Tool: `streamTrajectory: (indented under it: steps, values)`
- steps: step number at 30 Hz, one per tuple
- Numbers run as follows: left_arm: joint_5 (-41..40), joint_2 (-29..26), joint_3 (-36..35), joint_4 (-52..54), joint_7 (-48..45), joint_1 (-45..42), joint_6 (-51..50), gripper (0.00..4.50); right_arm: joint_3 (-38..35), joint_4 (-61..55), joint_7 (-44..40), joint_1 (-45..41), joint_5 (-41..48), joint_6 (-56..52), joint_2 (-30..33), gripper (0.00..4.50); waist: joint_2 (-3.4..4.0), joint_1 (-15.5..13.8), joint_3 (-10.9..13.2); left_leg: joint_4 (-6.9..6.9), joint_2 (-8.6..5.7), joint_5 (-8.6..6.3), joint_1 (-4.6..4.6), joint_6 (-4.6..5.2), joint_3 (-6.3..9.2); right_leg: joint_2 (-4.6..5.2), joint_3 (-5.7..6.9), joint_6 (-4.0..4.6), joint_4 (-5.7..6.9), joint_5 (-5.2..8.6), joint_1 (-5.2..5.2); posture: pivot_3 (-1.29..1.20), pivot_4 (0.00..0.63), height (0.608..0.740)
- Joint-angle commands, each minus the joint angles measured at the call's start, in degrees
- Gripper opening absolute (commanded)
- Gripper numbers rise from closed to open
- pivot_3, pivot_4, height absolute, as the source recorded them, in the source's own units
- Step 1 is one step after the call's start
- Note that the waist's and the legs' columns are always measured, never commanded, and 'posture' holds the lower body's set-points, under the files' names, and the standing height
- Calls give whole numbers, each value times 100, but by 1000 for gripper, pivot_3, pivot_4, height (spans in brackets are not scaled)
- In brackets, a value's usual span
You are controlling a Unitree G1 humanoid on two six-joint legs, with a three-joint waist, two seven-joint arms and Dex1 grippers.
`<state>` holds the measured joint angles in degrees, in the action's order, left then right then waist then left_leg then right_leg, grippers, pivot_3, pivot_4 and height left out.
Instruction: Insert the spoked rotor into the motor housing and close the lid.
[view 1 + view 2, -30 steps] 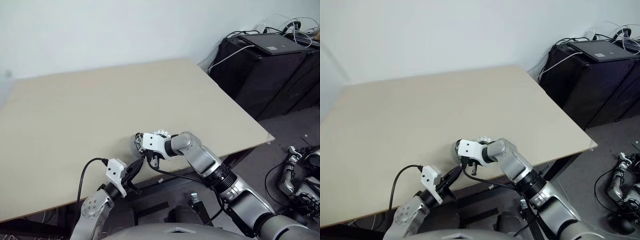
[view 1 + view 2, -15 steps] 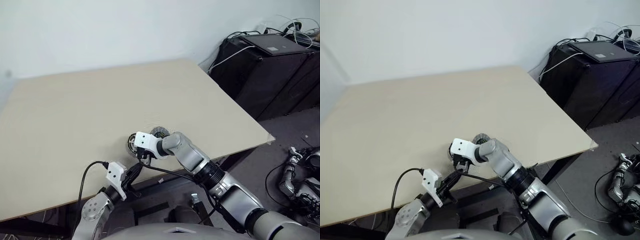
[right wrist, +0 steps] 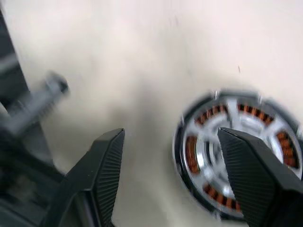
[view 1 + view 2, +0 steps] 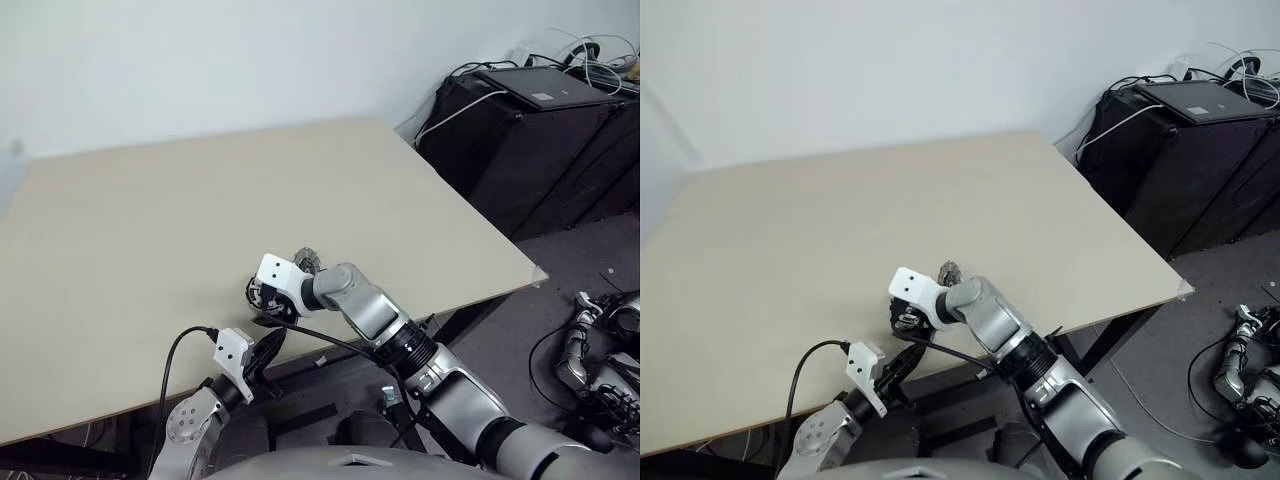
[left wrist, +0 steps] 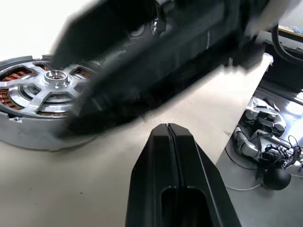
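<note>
Spoked rotor inside motor housing, right tool spread wide and empty above, left tool pinched closed.

Silver-grey jointed arms, white wrist camera blocks, black looping cables, black ribbed end effector fingers

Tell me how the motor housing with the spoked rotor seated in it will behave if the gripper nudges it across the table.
The motor housing sits low and flat on the table, so it should slide, not tip. With the spoked rotor, all metal over copper windings, it is probably heavy for its size and stiff. The smooth tabletop may let it skid away from the open right gripper.
</note>
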<state>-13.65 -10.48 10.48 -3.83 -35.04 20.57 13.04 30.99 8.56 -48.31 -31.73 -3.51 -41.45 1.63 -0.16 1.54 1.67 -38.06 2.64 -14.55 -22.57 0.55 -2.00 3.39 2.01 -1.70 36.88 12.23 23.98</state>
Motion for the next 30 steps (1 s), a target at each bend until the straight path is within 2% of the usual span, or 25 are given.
streamTrajectory:
  steps: [1, 5, 8, 11, 16, 19, 22, 25, 30]
  values:
    - [0, 21, 9, 119, -36, -38, 106, 0, -580, -545, 131, -19, 628, -301, -371, 3233, 0, 0, 0, 1, 1, 0, 0, 0, 0, 0, 0, 0, 0, 0, 1, 0, 0, 740]
    - [-19, -5, 44, 323, -23, -32, -23, 0, -1300, -925, 473, -5, 1290, -673, -825, 3233, 0, -6, 0, 3, 2, 0, -1, 0, 2, 0, 2, 0, 1, 0, 4, 0, 0, 740]
    - [-41, -54, 14, 518, 5, -52, -113, 0, -1951, -1172, 1272, -14, 1295, -250, -983, 2633, -1, -21, -1, 3, 1, -2, -2, -3, 1, 2, 2, 0, -1, 0, 4, 0, 0, 740]
    - [-57, -101, -47, 705, 56, -77, -218, 0, -2011, -1313, 1866, 73, 879, 463, -673, 1681, -1, -23, -1, 2, -1, -17, -4, -29, -4, 10, 4, -1, -4, 0, 3, 0, 0, 740]
    - [-7, -174, -115, 942, 157, -35, -291, 0, -1808, -1228, 2825, 544, -343, 1868, 441, 40, -1, -17, -1, 11, -4, -2, -6, -4, -11, 11, 1, -1, -10, 1, 5, 0, 0, 740]
    - [-5, -204, -120, 1026, 169, -4, -346, 0, -1917, -1090, 3086, 870, -576, 2023, 831, 12, 5, 37, 1, 18, -3, -1, -11, -2, -20, 5, -11, -2, -4, 4, -10, 0, 0, 740]
    - [9, -230, -117, 1158, 215, 16, -419, 0, -1843, -1083, 3012, 1224, -733, 1900, 1203, 12, 5, 60, 1, 22, 2, 0, -2, 0, -15, -5, -13, 3, -3, 8, -14, 0, 0, 740]
    - [186, -281, -148, 1241, 353, 9, -365, 0, -1480, -1255, 2321, 1682, -583, 1561, 1540, 12, 4, 55, 0, 19, 2, 0, 0, 0, -14, -4, -14, 4, -3, 8, -17, 0, 0, 740]
    - [374, -361, -227, 1224, 530, -6, -253, 0, -1460, -1304, 2266, 2044, -273, 1511, 1275, 12, 12, 71, 6, 16, 1, -1, 2, 0, -10, -3, -15, 2, -2, 8, -18, 0, 0, 740]
